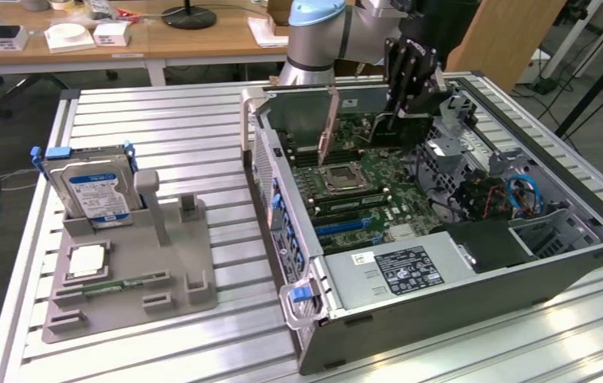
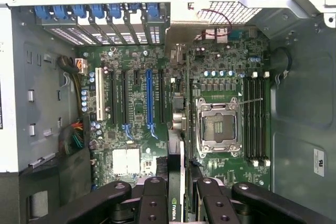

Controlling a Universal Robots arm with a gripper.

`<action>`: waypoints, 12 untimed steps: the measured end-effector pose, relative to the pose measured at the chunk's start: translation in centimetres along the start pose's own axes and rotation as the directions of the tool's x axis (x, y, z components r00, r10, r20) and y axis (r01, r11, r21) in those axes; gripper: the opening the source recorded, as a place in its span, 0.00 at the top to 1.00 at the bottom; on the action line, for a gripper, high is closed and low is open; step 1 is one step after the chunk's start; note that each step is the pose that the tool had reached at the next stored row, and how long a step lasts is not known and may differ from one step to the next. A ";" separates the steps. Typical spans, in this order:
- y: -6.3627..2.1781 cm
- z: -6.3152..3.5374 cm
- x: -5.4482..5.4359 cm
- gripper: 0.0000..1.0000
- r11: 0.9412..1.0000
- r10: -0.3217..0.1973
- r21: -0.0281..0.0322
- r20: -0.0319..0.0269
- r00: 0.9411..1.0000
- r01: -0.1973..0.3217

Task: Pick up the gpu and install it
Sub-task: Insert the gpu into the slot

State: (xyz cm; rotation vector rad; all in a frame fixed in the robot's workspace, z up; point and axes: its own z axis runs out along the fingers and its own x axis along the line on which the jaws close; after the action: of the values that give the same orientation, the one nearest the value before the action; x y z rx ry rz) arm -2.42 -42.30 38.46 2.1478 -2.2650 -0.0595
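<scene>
One step appears complete. Exterior view: the gripper pinches the gpu, holding it upright over the motherboard of the open computer case. Seating the card in a slot is judged not yet done.

Wrist view: the fingers clamp the gpu from both sides. It presents as a thin dark slab seen edge-on, with a green logo near the grip, above the board beside the CPU socket.
</scene>
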 end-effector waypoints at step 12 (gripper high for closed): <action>-0.01 0.18 0.0 0.74 1.000 0.000 0.000 -0.004 1.000 0.000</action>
State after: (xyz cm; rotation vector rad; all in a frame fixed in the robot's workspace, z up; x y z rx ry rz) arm -2.42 -42.31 38.28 2.1457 -2.2630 -0.0547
